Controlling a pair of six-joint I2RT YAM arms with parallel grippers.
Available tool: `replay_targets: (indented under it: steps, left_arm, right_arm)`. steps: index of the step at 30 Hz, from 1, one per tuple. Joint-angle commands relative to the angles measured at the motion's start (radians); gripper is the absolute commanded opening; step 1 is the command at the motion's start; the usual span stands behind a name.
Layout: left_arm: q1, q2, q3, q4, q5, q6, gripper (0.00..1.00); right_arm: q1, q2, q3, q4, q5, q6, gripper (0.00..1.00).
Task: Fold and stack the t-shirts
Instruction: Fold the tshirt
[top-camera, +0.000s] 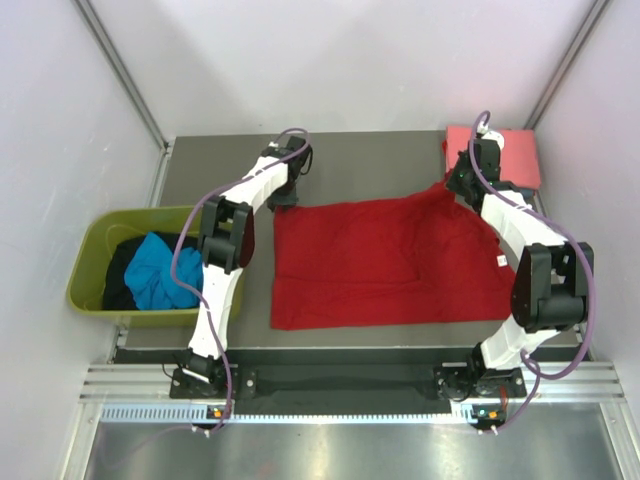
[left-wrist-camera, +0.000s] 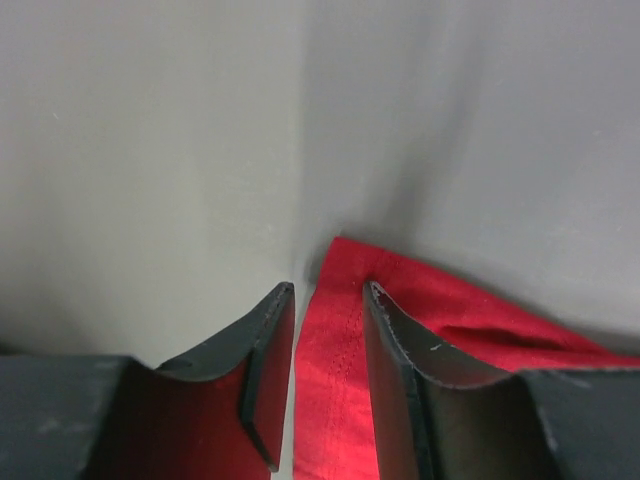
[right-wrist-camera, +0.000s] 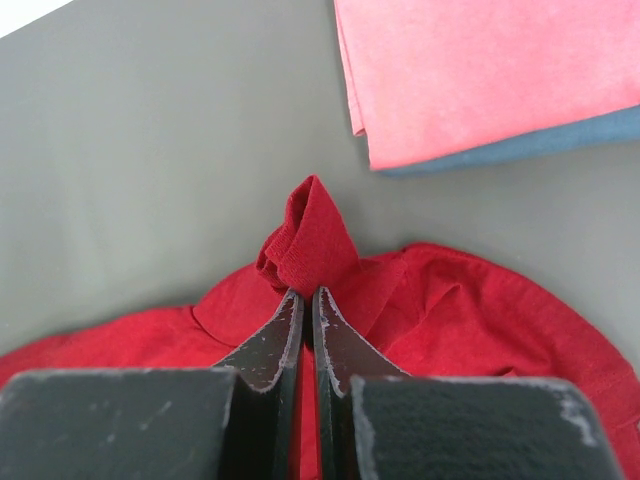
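The bright red t-shirt (top-camera: 390, 265) lies spread flat on the dark table. My left gripper (top-camera: 284, 197) is at its far left corner. In the left wrist view that gripper (left-wrist-camera: 328, 295) is open, and the stitched hem of the red shirt (left-wrist-camera: 340, 340) lies between the jaws. My right gripper (top-camera: 461, 186) is at the far right corner. In the right wrist view it (right-wrist-camera: 308, 295) is shut on a bunched fold of the red shirt (right-wrist-camera: 305, 235), lifted slightly. A folded salmon-pink shirt (top-camera: 500, 150) lies on a blue shirt (right-wrist-camera: 560, 140) at the back right.
An olive-green tub (top-camera: 90, 265) stands on the table's left part, holding a turquoise shirt (top-camera: 155, 270) and a black one (top-camera: 120, 275). White walls close in the back and sides. The metal rail (top-camera: 340, 405) with the arm bases runs along the near edge.
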Motion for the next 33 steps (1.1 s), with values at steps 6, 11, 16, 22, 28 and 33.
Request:
replay_targets:
  steps: [6,11,16,22,28,33]
  left_arm:
    - [0.017,0.05,0.021,0.016,0.024,0.013,0.36]
    - [0.02,0.038,-0.008,0.027,0.049,0.016,0.01]
    - [0.02,0.005,-0.009,0.018,0.025,0.031,0.0]
    - [0.02,-0.045,-0.008,0.026,-0.008,0.053,0.02]
    - [0.02,-0.048,0.029,0.03,-0.083,0.068,0.32]
    - [0.02,-0.04,0.02,0.032,-0.077,0.059,0.41]
  right_arm:
    - [-0.009,-0.054,0.0,0.049,-0.013,0.003,0.0]
    - [-0.009,-0.059,-0.008,0.048,-0.009,-0.005,0.0]
    - [-0.01,-0.064,-0.02,0.042,0.013,-0.019,0.0]
    - [-0.016,-0.076,-0.031,0.042,0.01,-0.016,0.0]
    - [-0.016,-0.074,-0.028,0.042,0.004,-0.013,0.0]
    - [-0.015,-0.071,-0.029,0.046,-0.003,-0.008,0.0]
